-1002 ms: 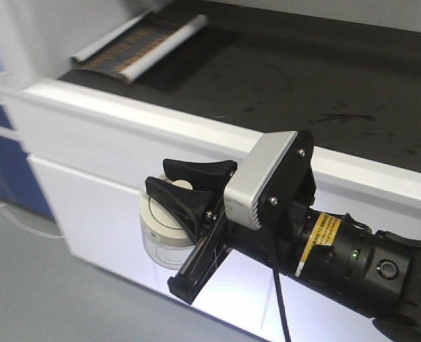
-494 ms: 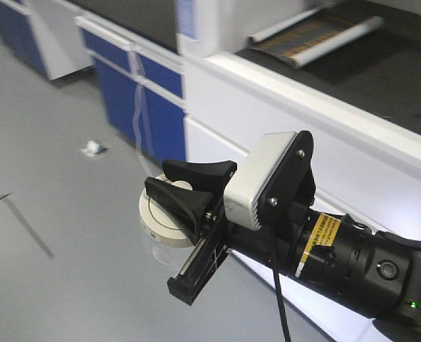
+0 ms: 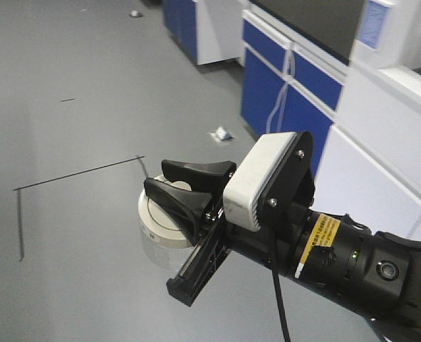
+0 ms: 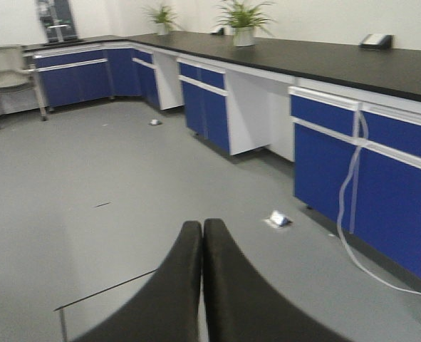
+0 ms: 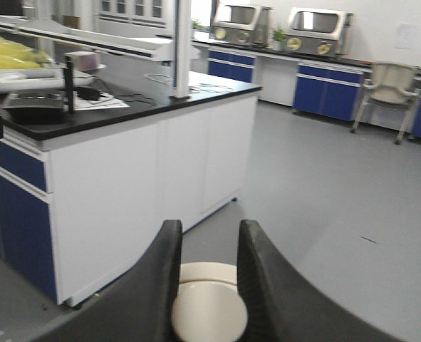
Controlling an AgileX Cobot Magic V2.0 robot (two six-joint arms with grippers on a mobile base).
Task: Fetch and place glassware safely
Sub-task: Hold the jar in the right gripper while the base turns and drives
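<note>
Over grey lab floor (image 3: 75,85) beside blue cabinets (image 3: 281,92), the right pincer (image 3: 156,177) clamps the jar (image 3: 155,217) (left pincer (image 4: 201,229) closed, empty).

The right gripper (image 5: 210,239) held its black jaws on either side of a jar (image 5: 209,311), of which only the cream-white lid showed. They seemed to touch it, though blur left this unsure. Grey floor (image 5: 324,206) lay beyond. At left stood a black-topped counter (image 5: 125,107) on white and blue cabinets, and a chair (image 5: 390,92) stood far off at right.
</note>
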